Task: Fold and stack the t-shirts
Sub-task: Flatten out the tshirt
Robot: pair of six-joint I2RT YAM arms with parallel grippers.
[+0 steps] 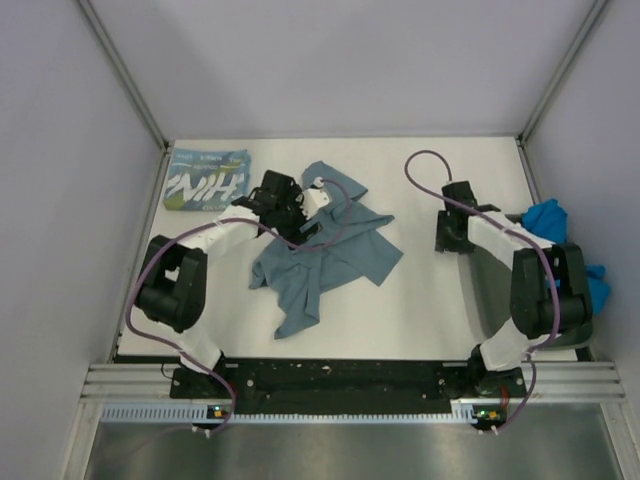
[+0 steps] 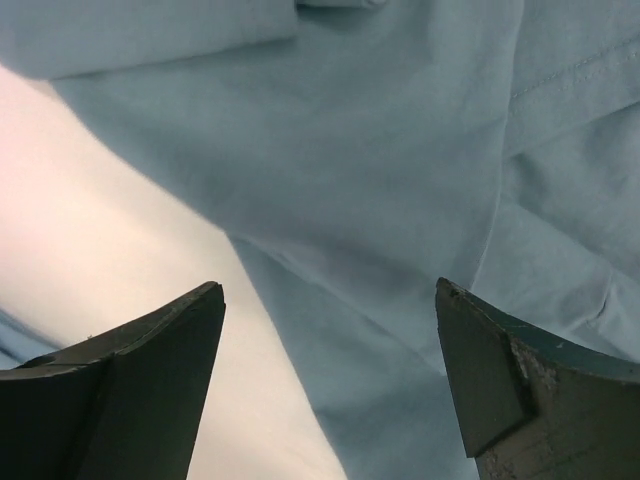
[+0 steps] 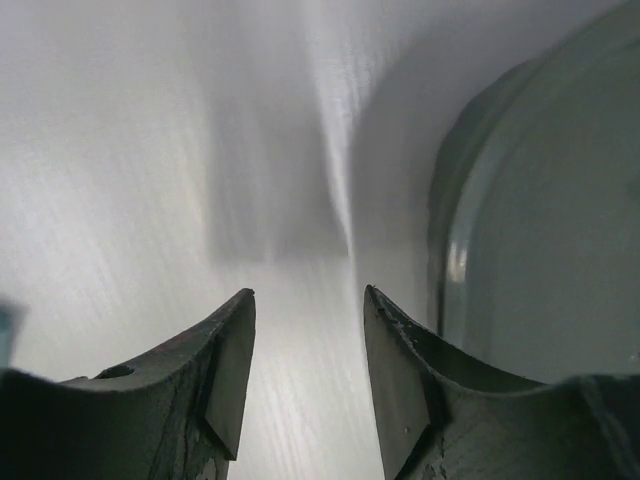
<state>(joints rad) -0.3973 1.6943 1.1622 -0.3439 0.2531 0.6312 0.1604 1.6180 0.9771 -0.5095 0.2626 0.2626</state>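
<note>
**Item 1. Slate-teal t-shirt** (image 1: 325,250). Plain, unfolded and rumpled. It lies at the centre of the white desk (image 1: 420,320), with one narrow end trailing toward 6 o'clock and another lobe reaching toward 12. In the left wrist view its cloth (image 2: 400,180) fills the frame from 12 round to 5 o'clock, with a stitched seam at 2 o'clock and bare desk at 9 o'clock.

**Item 2. NIH t-shirt** (image 1: 208,180). Teal, white lettering uppermost. It is folded to a flat rectangle in the 10 o'clock corner of the desk, apart from the slate-teal t-shirt.

**Item 3. Bright blue t-shirt** (image 1: 548,218). Bunched at the desk's 3 o'clock edge, partly hidden behind the right arm (image 1: 540,290). Whether it rests on the tray cannot be told.

**Item 4. Tray** (image 1: 488,300). Dark grey-green, at 4 o'clock on the desk, beneath the right arm. Its rounded rim (image 3: 540,200) takes up the 3 o'clock side of the right wrist view.

**Item 5. Left arm** (image 1: 215,235). Reaches toward 2 o'clock. The left jaws sit over the 10 o'clock edge of the slate-teal t-shirt, spread wide with nothing between them. Contact with the cloth cannot be told.

**Item 6. Right arm.** The right jaws are at 3 o'clock from the desk centre, above bare desk just beside the tray rim. They are parted to a moderate gap and hold nothing.

**Item 7. Purple cables** (image 1: 425,160). One is looped along each arm.
</note>
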